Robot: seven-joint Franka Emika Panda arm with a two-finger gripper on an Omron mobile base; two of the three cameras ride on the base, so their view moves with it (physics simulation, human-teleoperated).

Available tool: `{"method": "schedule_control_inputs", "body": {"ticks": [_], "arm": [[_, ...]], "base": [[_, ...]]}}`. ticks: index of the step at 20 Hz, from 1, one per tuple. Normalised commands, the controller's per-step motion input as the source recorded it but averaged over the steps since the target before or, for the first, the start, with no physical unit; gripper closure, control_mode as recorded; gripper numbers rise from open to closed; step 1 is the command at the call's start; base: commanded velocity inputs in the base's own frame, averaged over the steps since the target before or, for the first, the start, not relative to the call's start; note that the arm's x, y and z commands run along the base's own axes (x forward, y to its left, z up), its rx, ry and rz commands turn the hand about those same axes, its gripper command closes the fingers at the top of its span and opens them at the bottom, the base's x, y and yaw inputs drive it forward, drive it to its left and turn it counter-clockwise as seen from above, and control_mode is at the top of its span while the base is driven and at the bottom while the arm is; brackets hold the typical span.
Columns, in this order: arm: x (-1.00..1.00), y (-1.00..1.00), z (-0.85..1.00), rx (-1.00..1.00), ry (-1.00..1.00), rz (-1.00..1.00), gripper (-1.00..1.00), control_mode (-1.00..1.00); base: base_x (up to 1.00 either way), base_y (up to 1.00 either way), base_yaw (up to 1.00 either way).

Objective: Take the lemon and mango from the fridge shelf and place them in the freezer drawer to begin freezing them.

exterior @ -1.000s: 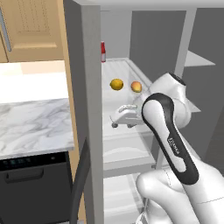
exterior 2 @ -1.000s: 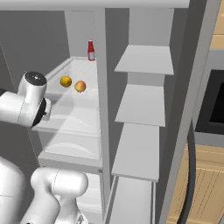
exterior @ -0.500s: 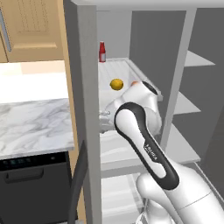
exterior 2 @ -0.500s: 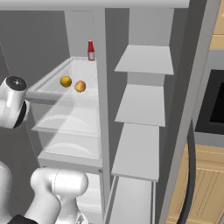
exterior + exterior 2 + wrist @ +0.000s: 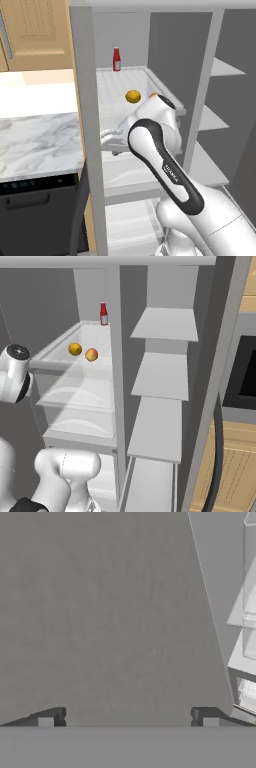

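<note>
The deep yellow lemon (image 5: 132,96) (image 5: 75,349) lies on the ribbed white fridge shelf (image 5: 112,84) (image 5: 85,338). The orange-red mango (image 5: 91,354) sits just beside it, touching nothing else; in the left base view only a sliver of it peeks past my arm. My gripper (image 5: 127,719) is open and empty, its fingertips (image 5: 50,717) wide apart and facing a flat grey fridge door. My hand (image 5: 111,134) hangs below the shelf's front lip, at the fridge's open left door. I cannot pick out the freezer drawer.
A red bottle (image 5: 116,59) (image 5: 103,313) stands at the back of the shelf. Clear curved-front bins (image 5: 75,391) sit under it. Smooth grey shelves (image 5: 165,373) fill the right compartment behind a vertical divider (image 5: 116,356). A marble counter (image 5: 35,140) lies left of the fridge.
My arm has swung left and forward, away from the fruit. It now covers most of the mango in the left base view and sits at the right base view's left edge.
</note>
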Motion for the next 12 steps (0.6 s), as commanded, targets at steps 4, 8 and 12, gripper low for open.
{"method": "schedule_control_inputs", "body": {"ticks": [4,8,12], "arm": [[-0.10,-0.79,0.04,-0.09,0.00,0.01,-1.00,-1.00],[-0.32,-1.00,0.03,-0.14,-0.12,0.00,-1.00,-1.00],[-0.26,-1.00,-0.02,-0.17,-0.09,-0.01,-1.00,-1.00]], "base": [[0.00,0.00,0.00],[0.00,0.00,0.00],[0.00,0.00,0.00]]}}
